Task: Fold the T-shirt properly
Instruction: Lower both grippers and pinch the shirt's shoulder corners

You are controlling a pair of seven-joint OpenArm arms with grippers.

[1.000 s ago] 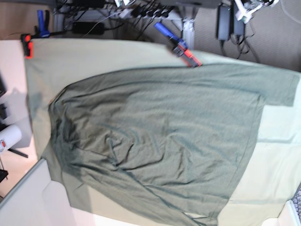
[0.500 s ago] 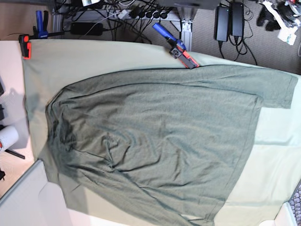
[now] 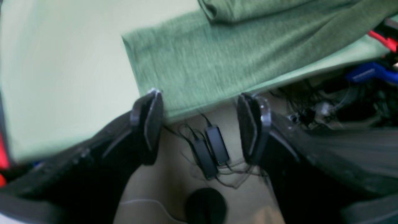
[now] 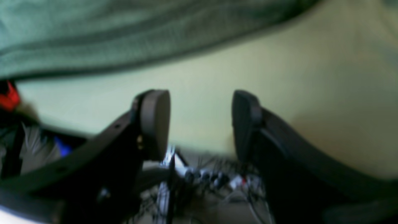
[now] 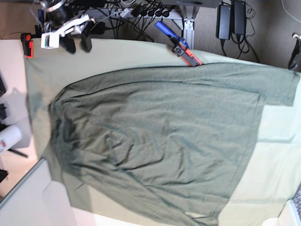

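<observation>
The T-shirt [image 5: 160,136], dark grey-green and wrinkled, lies spread flat over the pale green tablecloth [image 5: 277,160], with one sleeve [image 5: 277,84] at the far right. My right gripper [image 5: 78,45] hangs open above the cloth's far left edge, clear of the shirt. In the right wrist view the right gripper [image 4: 200,124] holds nothing, and the T-shirt [image 4: 124,31] runs across the top. My left gripper [image 3: 202,124] is open and empty just off the table's far edge, near the T-shirt's sleeve [image 3: 199,62]. In the base view only a dark bit of the left gripper [image 5: 295,56] shows.
A blue and red clamp [image 5: 181,47] grips the far table edge, and an orange one [image 5: 27,47] the far left corner. Cables and power bricks [image 5: 228,21] lie on the floor behind. A white roll [image 5: 9,137] and a pale board [image 5: 28,202] sit at the left.
Both arms have moved apart in the base view at the table's far edge, the right one at top left and the left one at far right. The T-shirt lies as before.
</observation>
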